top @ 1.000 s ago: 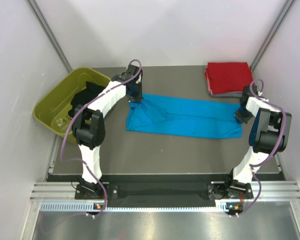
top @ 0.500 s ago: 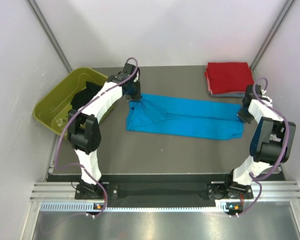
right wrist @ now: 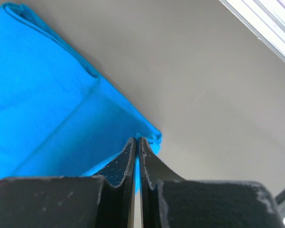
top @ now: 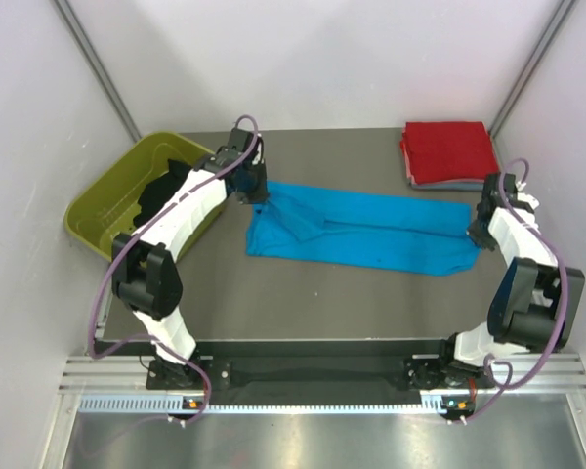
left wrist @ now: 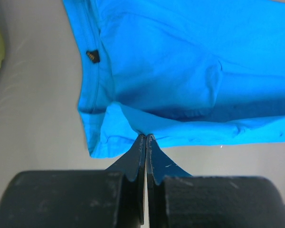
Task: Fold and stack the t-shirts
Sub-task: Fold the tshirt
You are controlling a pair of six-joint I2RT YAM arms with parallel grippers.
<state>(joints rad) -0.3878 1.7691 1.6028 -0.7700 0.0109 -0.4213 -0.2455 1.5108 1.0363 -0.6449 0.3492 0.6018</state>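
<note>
Turquoise t-shirt (top: pixel 361 230), corners pinched, spans left hand (left wrist: pixel 146 137) to right hand (right wrist: pixel 136 140).

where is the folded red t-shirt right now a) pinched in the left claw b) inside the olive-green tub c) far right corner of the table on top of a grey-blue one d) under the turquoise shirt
C: the folded red cloth t-shirt lies at the far right corner of the dark table, on a grey-blue folded t-shirt, apart from the bright turquoise-blue cloth t-shirt and the olive-green plastic tub.
</note>
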